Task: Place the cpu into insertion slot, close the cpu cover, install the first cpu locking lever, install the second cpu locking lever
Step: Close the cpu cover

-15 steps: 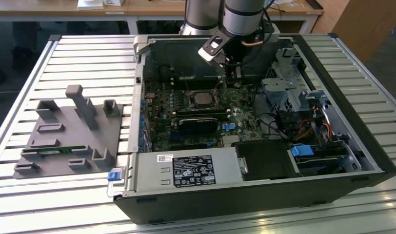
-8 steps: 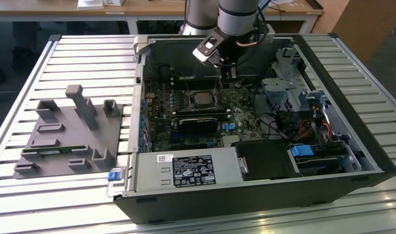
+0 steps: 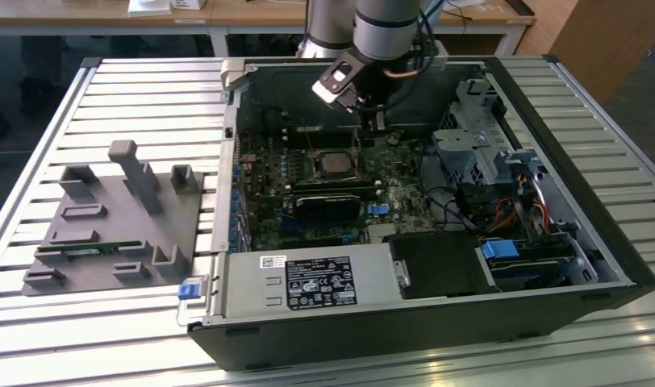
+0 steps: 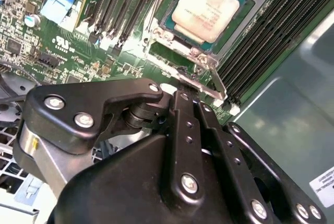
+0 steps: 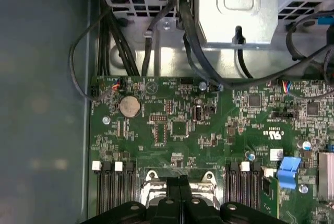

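Pinched narrow, my gripper (image 4: 181,95) hangs just beside the raised metal bracket (image 4: 211,80) edging the insertion slot (image 4: 156,36), where the cpu (image 4: 206,6) lies seated, so I judge it is poised for pushing, not grasping.

cpu (image 4: 206,6) matt silvery metal top; tool (image 4: 183,98) smooth black semi-gloss; table (image 3: 144,89) ribbed metal

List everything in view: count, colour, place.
computer case: one, black, open, on the slatted table
motherboard: one, green, inside the case
cpu: one, silvery-grey, seated in the motherboard
coin cell: one, silvery, on the motherboard
power supply: one, silvery, in the case, beside the motherboard
fixture: one, grey, on the table, exterior view's left
arm: one, grey, reaching into the case
gripper: one, black, shut, beside the cpu
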You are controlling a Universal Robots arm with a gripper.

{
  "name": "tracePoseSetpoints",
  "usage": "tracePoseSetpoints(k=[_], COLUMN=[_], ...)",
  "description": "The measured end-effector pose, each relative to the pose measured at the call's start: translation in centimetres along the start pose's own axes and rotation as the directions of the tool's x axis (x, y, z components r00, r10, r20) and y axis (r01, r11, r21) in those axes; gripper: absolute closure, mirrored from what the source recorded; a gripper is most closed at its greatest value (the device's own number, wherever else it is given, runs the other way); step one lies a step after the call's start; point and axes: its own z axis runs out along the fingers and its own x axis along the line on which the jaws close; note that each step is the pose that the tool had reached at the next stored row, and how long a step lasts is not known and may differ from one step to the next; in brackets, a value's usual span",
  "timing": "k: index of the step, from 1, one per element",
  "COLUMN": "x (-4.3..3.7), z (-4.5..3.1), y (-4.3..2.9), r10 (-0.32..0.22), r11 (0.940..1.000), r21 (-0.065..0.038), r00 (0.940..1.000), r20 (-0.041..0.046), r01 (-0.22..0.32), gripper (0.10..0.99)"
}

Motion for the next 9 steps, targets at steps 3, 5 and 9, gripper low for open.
tracePoseSetpoints(k=[3,5,9], x=[0.00,0.00,-0.01], z=[0.05,0.12,0.41], y=[-0.21,-0.30,-0.59], r10=[0.000,0.000,0.000], r11=[1.0000,1.0000,1.0000], r21=[0.000,0.000,0.000], r00=[1.0000,1.0000,1.0000], r20=[-0.0001,-0.0003,-0.0001], r01=[0.000,0.000,0.000], gripper=[0.980,0.980,0.980])
